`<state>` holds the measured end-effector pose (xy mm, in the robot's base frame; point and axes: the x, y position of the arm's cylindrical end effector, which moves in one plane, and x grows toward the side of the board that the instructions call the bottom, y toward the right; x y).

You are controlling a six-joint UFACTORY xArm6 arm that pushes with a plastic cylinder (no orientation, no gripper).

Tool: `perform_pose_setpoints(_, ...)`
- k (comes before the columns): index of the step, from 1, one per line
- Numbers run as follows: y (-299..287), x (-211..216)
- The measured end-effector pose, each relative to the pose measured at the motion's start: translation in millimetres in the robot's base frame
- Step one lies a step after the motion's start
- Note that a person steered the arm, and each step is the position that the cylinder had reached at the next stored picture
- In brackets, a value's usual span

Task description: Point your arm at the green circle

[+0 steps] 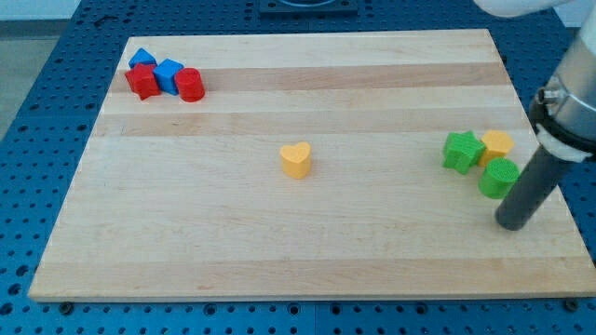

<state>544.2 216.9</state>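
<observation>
The green circle (497, 178) sits near the board's right edge, just below a yellow block (496, 144) and right of a green star (462, 151). My tip (511, 224) rests on the board just below and slightly right of the green circle, close to it; the dark rod rises up to the right past the circle's right side.
A yellow heart (296, 160) lies near the board's middle. At the top left are a red star (143, 82), a red cylinder (190, 85) and two blue blocks (168, 73). The wooden board (279, 251) lies on a blue perforated table.
</observation>
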Motion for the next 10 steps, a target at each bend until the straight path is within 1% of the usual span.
perform_pose_setpoints(1,-13.1,-15.4)
perform_pose_setpoints(3,-12.4,-15.9)
perform_pose_setpoints(4,-4.8,5.4)
perform_pose_setpoints(5,40.8,20.9)
perform_pose_setpoints(6,45.3,20.9)
perform_pose_setpoints(8,45.5,-17.2)
perform_pose_setpoints(9,45.4,-20.7)
perform_pose_setpoints(10,25.1,-37.6)
